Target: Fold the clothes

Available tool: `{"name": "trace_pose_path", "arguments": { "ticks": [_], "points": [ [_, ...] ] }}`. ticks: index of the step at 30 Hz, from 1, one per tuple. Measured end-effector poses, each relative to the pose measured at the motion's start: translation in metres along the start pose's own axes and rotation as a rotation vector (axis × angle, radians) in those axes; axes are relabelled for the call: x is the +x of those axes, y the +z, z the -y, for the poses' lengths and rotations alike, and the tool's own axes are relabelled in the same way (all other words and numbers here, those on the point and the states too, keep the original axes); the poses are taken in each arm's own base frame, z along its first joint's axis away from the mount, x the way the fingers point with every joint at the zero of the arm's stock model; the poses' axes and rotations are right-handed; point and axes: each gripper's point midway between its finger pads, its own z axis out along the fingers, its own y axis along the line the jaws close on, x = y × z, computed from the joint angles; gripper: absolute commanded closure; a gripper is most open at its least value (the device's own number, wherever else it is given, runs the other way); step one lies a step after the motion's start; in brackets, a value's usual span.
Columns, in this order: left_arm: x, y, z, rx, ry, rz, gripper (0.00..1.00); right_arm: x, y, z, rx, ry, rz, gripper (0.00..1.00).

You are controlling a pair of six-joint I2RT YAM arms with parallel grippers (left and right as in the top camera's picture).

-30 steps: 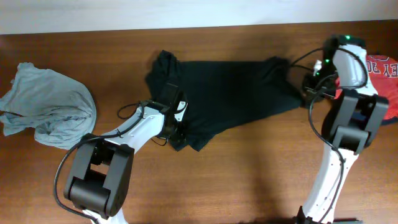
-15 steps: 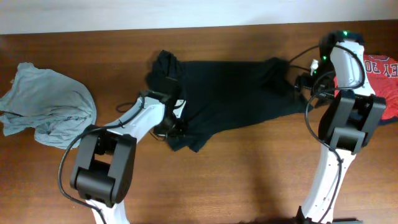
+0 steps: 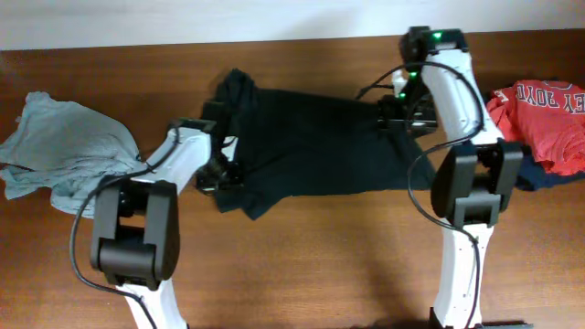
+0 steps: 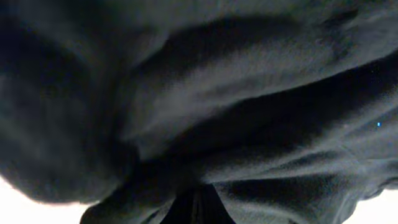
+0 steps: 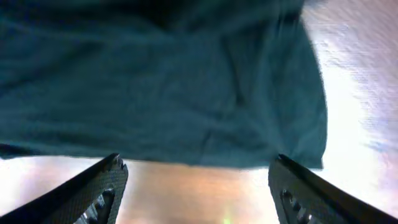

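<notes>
The brown wooden table is bare across its whole near half, so you have open room in front of both arms. The black T-shirt lies spread out in the far middle. Its top edge is close to the table's back edge under the white wall, and its lower edge slants from a bunched left corner up toward the right.

Your left gripper sits at that bunched left side, pinched closed on the T-shirt. In the left wrist view, dark folds fill everything and gather at the fingertips.

Your right gripper hangs over the shirt's right end, jaws wide apart with nothing between them. Its wrist view shows the cloth's edge just beyond the fingers, with bare wood below.

A crumpled grey-blue shirt lies far left, just beside the left arm. A red shirt lies at the right edge, apart from the black one.
</notes>
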Motion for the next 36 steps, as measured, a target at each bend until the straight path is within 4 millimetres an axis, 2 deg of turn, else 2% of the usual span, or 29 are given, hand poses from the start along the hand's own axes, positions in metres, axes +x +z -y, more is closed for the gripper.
{"name": "trace_pose_path", "arguments": {
  "ticks": [3,9,12,15,18,23,27,31,34,36],
  "points": [
    [0.0,-0.002,-0.014,-0.004,-0.04,-0.007,0.99,-0.001,0.0,-0.003,-0.003,-0.006,0.006,0.23],
    [-0.006,-0.005,-0.041,-0.028,-0.102,0.014,0.99,-0.003,-0.001,0.005,-0.005,0.012,0.01,0.23],
    [-0.014,-0.008,-0.057,-0.031,-0.141,0.042,0.94,-0.003,-0.001,0.008,-0.006,0.019,0.012,0.23],
    [-0.018,-0.011,-0.071,-0.037,-0.174,0.057,0.86,-0.005,-0.001,0.009,-0.006,0.02,0.018,0.23],
    [-0.018,-0.013,-0.077,-0.058,-0.179,0.059,0.75,-0.007,-0.001,0.008,-0.013,0.02,0.026,0.23],
    [-0.025,-0.023,-0.075,-0.089,-0.147,0.073,0.45,-0.008,-0.001,0.003,-0.044,0.019,0.031,0.23],
    [-0.042,-0.048,-0.066,-0.097,-0.097,0.154,0.35,-0.01,-0.002,-0.003,-0.074,0.017,0.038,0.23],
    [-0.065,-0.089,-0.058,-0.091,-0.06,0.285,0.32,-0.016,-0.003,-0.011,-0.12,0.016,0.059,0.27],
    [-0.096,-0.117,-0.053,-0.083,-0.033,0.436,0.32,-0.018,-0.003,-0.014,-0.14,0.024,0.068,0.32],
    [-0.116,-0.129,-0.051,-0.078,-0.018,0.528,0.31,-0.019,-0.004,-0.015,-0.149,0.033,0.073,0.33]
  ]
}}
